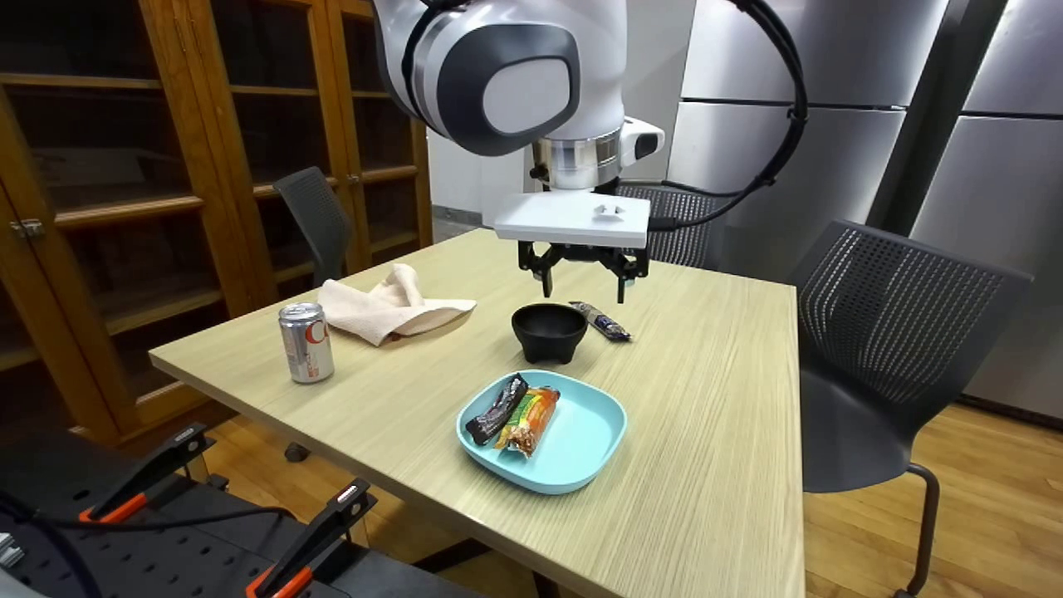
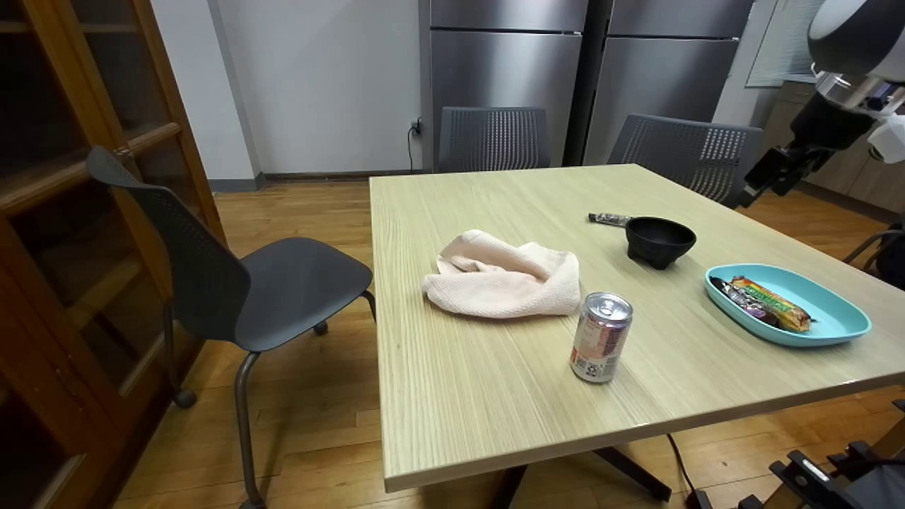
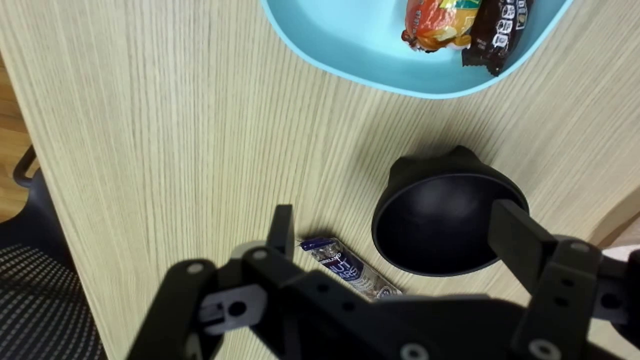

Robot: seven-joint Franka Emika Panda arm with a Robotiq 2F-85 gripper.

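My gripper (image 1: pixel 584 289) is open and empty above the table; it also shows in the wrist view (image 3: pixel 393 215) and at the right of an exterior view (image 2: pixel 763 187). A black footed bowl (image 1: pixel 549 332) stands upright below it, also in the wrist view (image 3: pixel 440 225). One finger overlaps the bowl in the wrist view. A wrapped nut bar (image 3: pixel 350 267) lies beside the bowl, partly hidden by the gripper. A light-blue plate (image 1: pixel 590 432) holds a dark-wrapped bar (image 1: pixel 498 409) and an orange-yellow packet (image 1: pixel 529 419) side by side.
A silver can (image 2: pixel 602 338) stands near the table edge. A crumpled pale cloth (image 2: pixel 505 279) lies behind it. Grey chairs (image 1: pixel 905 332) stand around the table (image 1: pixel 714 498). Black-and-orange clamps (image 1: pixel 311 540) sit at the near side. A wooden cabinet (image 1: pixel 195 208) is at the left.
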